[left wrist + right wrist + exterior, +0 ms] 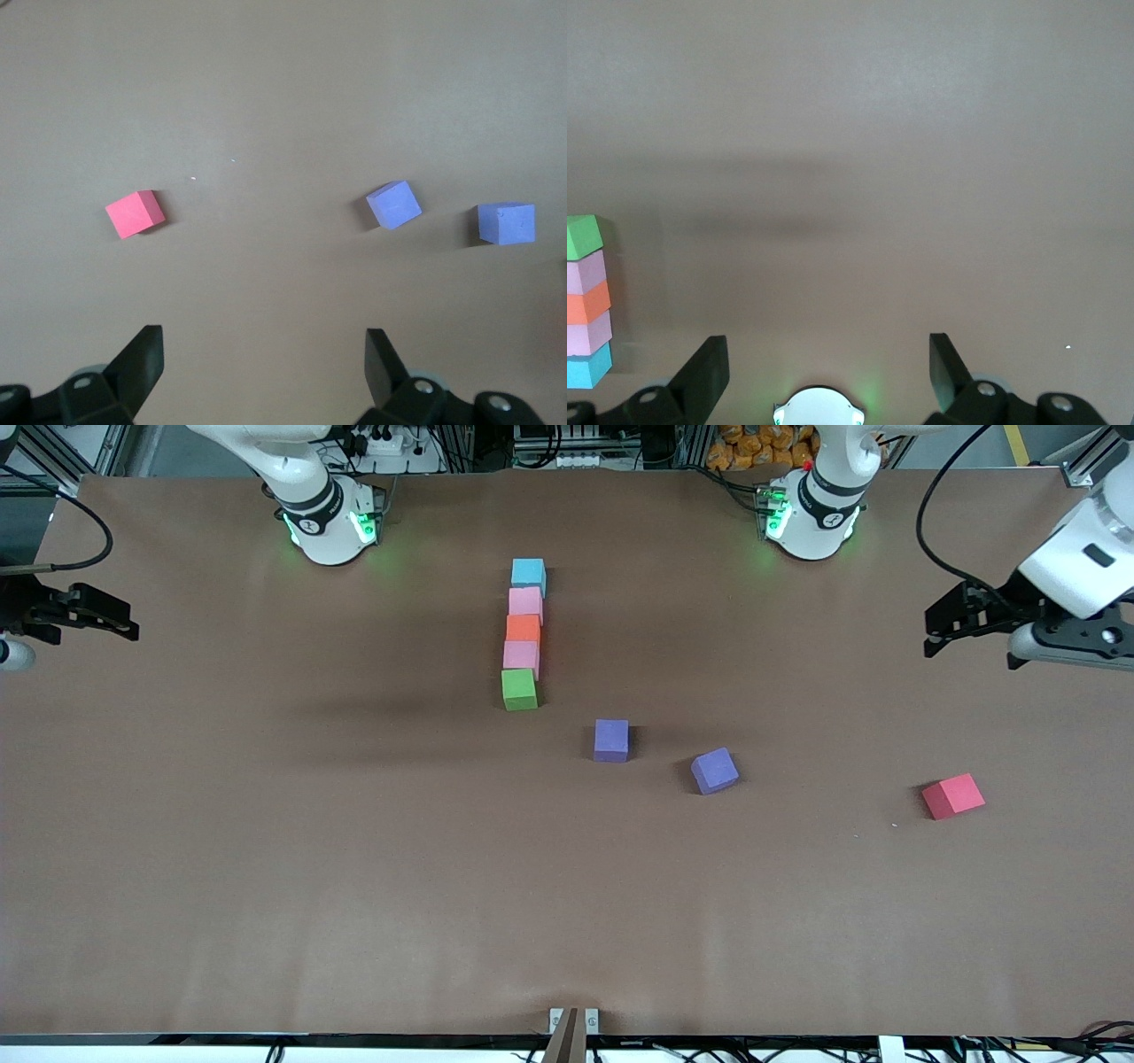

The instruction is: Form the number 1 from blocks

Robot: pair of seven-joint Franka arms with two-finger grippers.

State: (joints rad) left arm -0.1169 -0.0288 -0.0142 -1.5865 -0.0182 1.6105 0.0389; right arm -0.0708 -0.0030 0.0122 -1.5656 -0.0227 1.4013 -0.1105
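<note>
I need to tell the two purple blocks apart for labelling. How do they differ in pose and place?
The purple block nearer the column sits square to the table's edges; the other purple block is turned at an angle. The first lies closer to the green block; the second lies nearer to the front camera and closer to the red block. Both are loose, equal-sized cubes, untouched by either gripper.
</note>
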